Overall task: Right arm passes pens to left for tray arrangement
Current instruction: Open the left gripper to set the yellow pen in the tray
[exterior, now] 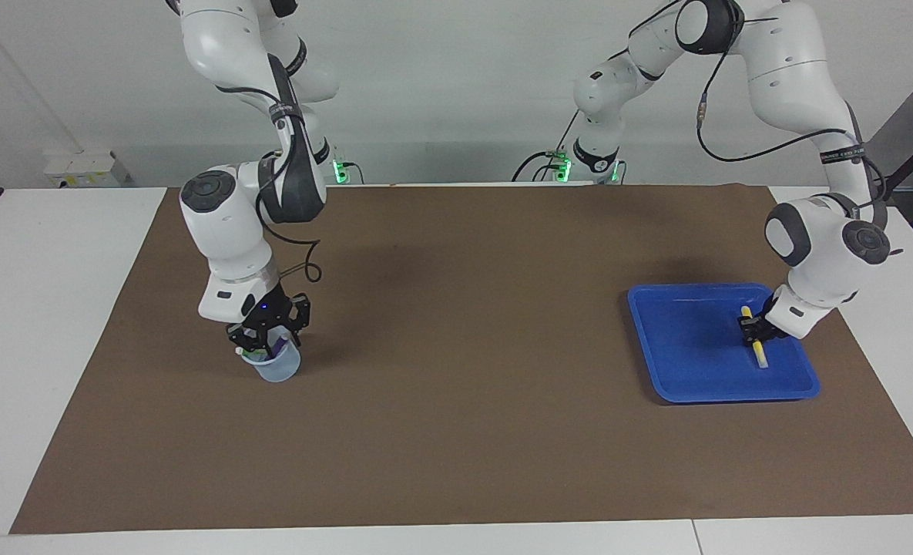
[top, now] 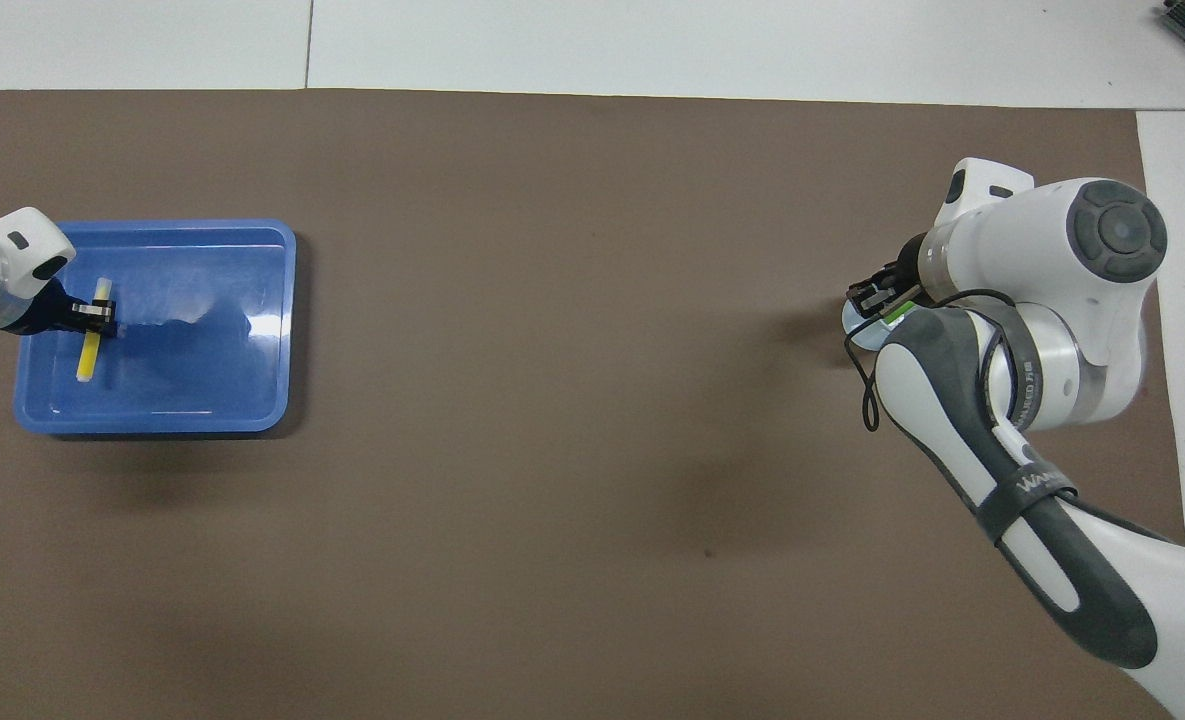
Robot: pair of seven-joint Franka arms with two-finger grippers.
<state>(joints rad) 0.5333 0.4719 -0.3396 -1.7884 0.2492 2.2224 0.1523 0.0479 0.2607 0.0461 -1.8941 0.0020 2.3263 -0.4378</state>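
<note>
Overhead view: left gripper (top: pixel 100 317) clamps yellow pen (top: pixel 87 352) in tray (top: pixel 252 400) — right gripper's (exterior: pixel 267 341) state unclear.

- Three pens: one yellow pen (exterior: pixel 755 347) at right of the facing view, one purple pen (exterior: pixel 277 342) and one green pen (top: pixel 896 312) at its left.
- One blue tray (exterior: pixel 687 370), right of centre.
- One translucent cup (exterior: pixel 277 365), left of centre.
- One brown mat (exterior: pixel 456 347) across the middle.
- Two robot arms.
</note>
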